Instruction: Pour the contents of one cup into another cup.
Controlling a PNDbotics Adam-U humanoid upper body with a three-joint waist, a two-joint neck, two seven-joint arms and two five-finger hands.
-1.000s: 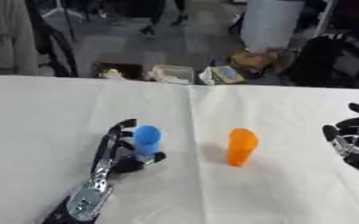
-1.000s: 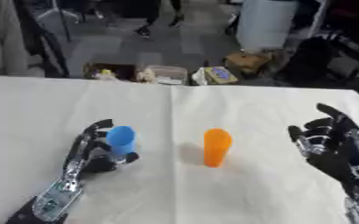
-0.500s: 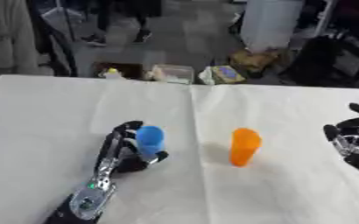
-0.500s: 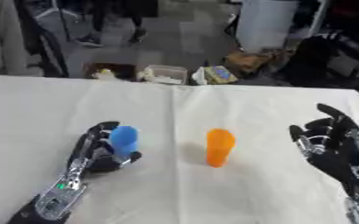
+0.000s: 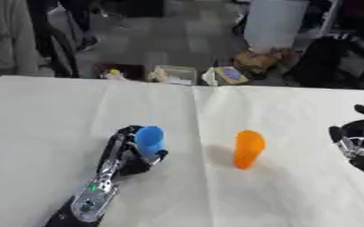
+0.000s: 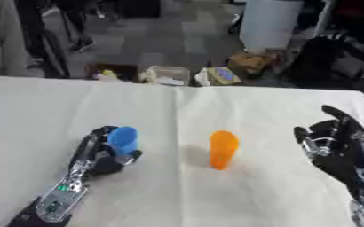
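Left eye view: left hand (image 5: 129, 156) curled round upright blue cup (image 5: 148, 139), likely gripping to pour into orange cup (image 5: 248, 148) nearby; right hand (image 6: 337, 148) open, idle at right edge.

So the white table (image 5: 53, 115) fills most of the shot, with a crease running down the middle of the cloth. The left hand (image 5: 127, 155) comes in from the near left corner, with its fingers curled round a blue cup (image 5: 149, 139) that stands upright. Just right of the crease is an orange cup (image 5: 248, 149), also upright, standing free and well apart from the blue one. The right hand (image 5: 358, 139) sits at the right edge, only partly in view, fingers pointing inward and relaxed, touching nothing. Past the far edge there's floor clutter: some boxes and a pale bin (image 5: 274, 22).
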